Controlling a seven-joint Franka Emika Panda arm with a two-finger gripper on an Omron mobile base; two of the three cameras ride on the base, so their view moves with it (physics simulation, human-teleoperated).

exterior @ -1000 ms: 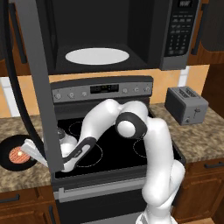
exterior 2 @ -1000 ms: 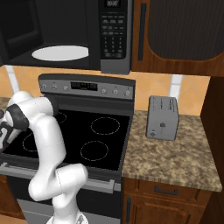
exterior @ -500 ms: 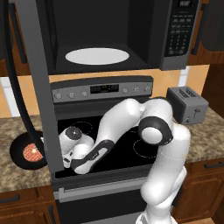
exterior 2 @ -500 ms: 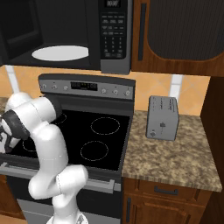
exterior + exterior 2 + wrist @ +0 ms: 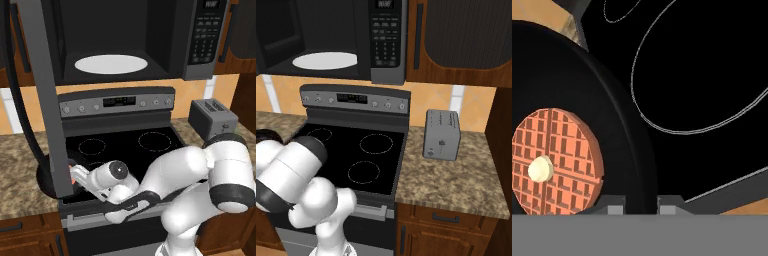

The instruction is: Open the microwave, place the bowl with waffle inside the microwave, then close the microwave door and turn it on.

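The microwave (image 5: pixel 200 40) hangs above the stove with its cavity and white plate (image 5: pixel 111 63) exposed. The microwave door (image 5: pixel 47 100) stands swung out to the left. In the hand view the black bowl (image 5: pixel 617 130) fills the left side, with the waffle (image 5: pixel 557 160) lying flat in it. My gripper (image 5: pixel 639 205) is shut on the bowl's rim, one fingertip (image 5: pixel 614 207) on each side of it. From the left base, the gripper (image 5: pixel 75 175) is low at the stove's front left corner, and the bowl (image 5: pixel 46 177) is partly hidden behind the door.
The black stove top (image 5: pixel 125 145) lies under the arm, with its control panel behind. A grey toaster (image 5: pixel 212 117) stands on the granite counter to the right. The open door's lower edge hangs close above the bowl and my hand.
The bowl with the waffle has shifted right, from the left counter to the stove's edge behind the door. My arm's elbow has swung right and lower.
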